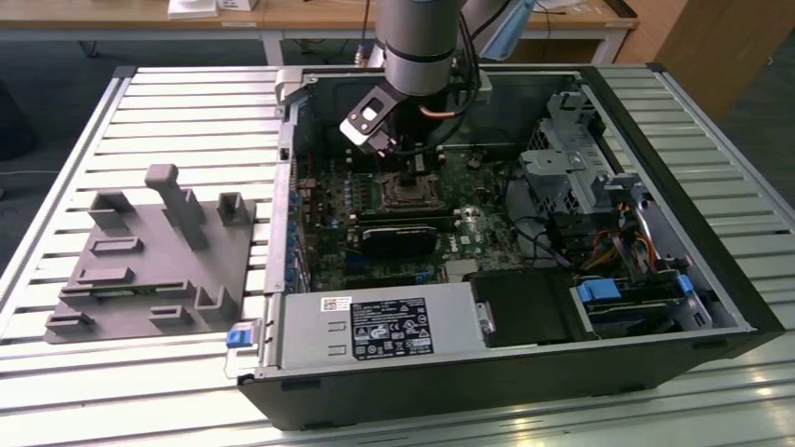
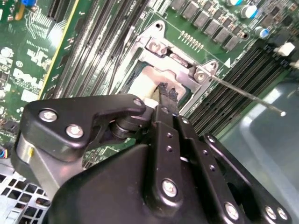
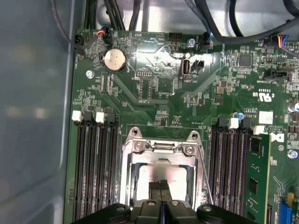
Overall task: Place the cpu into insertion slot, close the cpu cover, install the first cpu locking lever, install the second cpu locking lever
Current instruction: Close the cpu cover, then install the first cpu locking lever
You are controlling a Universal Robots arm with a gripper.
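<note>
The black two-fingered gripper (image 2: 167, 92) hangs low over the socket with its fingers drawn tight together and nothing visible between them; the serrated fingertips (image 2: 163, 88) sit over one edge of the small flat square cpu with its pale beige-silver face (image 3: 148, 175), at or just above that face, though contact cannot be told; the cpu lies inside the square dark insertion slot with a thin silvery rim (image 1: 407, 194), its face showing through the window of the square silvery metal cpu cover (image 3: 159, 159), which appears to lie down around it, though whether it sits fully flat is unclear; a thin silvery wire locking lever (image 2: 247, 96) runs out beside the socket over the long black memory slots (image 3: 93, 172) and looks unlatched; the chief risk, as I judge it, is the closed tips bearing off-centre on the chip, which could tilt it in the socket and harm the contacts beneath, or scrape its face in a sideways slide; the free lever could also snag a finger; beyond lie the green motherboard (image 3: 154, 93), the dark metal computer case (image 1: 733, 307) and the grey slatted table (image 1: 186, 102).
</note>
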